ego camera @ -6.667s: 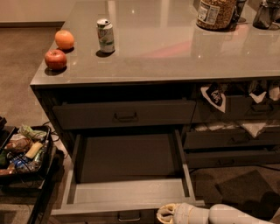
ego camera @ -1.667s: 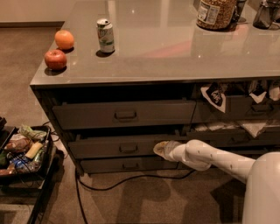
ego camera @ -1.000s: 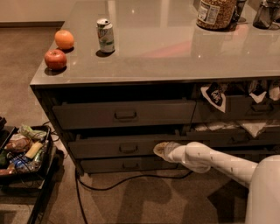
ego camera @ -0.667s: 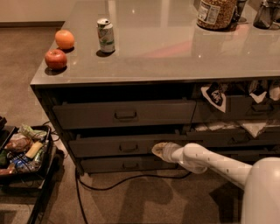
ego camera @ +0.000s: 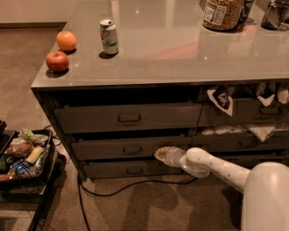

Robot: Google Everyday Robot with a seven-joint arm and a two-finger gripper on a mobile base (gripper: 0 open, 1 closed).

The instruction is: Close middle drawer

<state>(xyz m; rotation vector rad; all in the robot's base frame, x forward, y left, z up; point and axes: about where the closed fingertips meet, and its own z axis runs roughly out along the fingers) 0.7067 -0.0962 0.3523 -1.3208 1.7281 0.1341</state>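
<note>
The middle drawer (ego camera: 113, 147) is a wide dark grey front with a small centred pull handle (ego camera: 132, 150). It sits nearly flush with the cabinet, between the taller top drawer (ego camera: 126, 118) and the slim bottom drawer (ego camera: 131, 170). My gripper (ego camera: 161, 153) is at the end of the white arm (ego camera: 212, 167), which reaches in from the lower right. The gripper rests against the right part of the middle drawer's front.
On the counter (ego camera: 180, 49) stand a can (ego camera: 109, 37), an apple (ego camera: 57, 61), an orange (ego camera: 66, 40) and a jar (ego camera: 222, 13). A black tray of snacks (ego camera: 22, 155) sits at left. A cable (ego camera: 135, 185) runs along the floor below the drawers.
Several seconds ago the middle drawer stood pulled far out, and now it is pushed in. Over the last second the gripper has edged slightly left along its front.
</note>
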